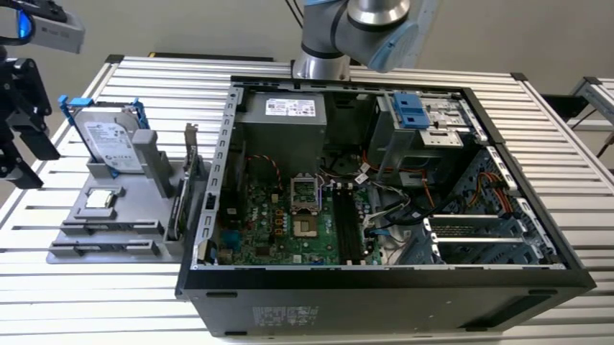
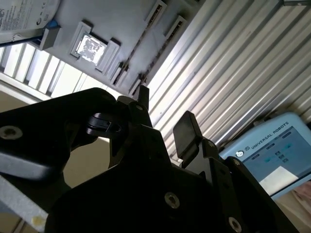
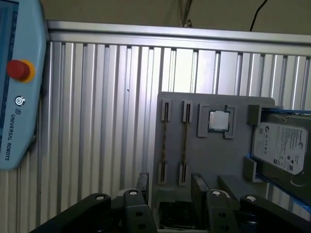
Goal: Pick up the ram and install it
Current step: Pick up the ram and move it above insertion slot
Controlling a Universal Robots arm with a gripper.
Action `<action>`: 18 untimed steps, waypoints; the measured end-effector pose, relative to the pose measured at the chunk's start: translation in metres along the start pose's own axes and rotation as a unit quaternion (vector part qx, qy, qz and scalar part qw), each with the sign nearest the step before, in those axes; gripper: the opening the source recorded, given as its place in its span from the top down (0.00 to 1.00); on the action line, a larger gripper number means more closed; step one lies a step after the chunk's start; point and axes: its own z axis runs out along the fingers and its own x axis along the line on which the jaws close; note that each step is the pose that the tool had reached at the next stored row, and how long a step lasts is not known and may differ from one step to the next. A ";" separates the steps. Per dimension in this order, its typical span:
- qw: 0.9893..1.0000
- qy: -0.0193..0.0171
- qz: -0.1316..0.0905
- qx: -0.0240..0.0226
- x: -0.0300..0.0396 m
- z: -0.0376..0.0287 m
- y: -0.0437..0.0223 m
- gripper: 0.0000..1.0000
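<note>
1. The ram [image 3: 184,141] stands on its long edge in the grey holder [image 1: 129,205], each end seated in a slotted post. Both wrist views show it edge-on, so its chips and label are hidden. A second stick [image 3: 165,141] stands just beside it and parallel to it. I cannot tell which of the two is intended.
2. Handling, as judged: the ram is light, stiff and thin, with smooth faces and, presumably, a fragile contact edge seated downward. It should not flex, but it may tip or bind in the posts if drawn at an angle. The soundest hold is across the two flat faces at the middle of the exposed upper edge, clear of both posts, with modest pressure.
3. The gripper [image 3: 171,187] has its jaws wide apart with nothing between them. Its fingers [image 3: 143,182] flank the line of the two sticks. The gripper is held off from the holder's end, apart from the ram and touching nothing.
4. On the same holder, a processor chip [image 3: 218,120] sits in a recess beside the sticks. Beyond it is a hard drive [image 3: 284,145] in a blue frame. In the exterior view, a card [image 1: 189,176] with a metal bracket stands at the holder's edge nearest the case.
5. The computer case [image 1: 384,302] lies open on the slatted table [image 1: 125,72], at the exterior view's right of the holder, with its motherboard [image 1: 287,223] exposed. Installation is not yet begun.
6. A control tablet [image 3: 14,97] lies on the table, well apart from the holder.
</note>
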 end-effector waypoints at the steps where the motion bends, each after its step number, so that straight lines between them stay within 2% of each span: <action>1: 1.000 0.000 0.000 0.000 0.0000 0.0009 0.0000 0.00; 18: 1.000 0.000 0.002 0.000 -0.0009 0.0135 0.0000 0.00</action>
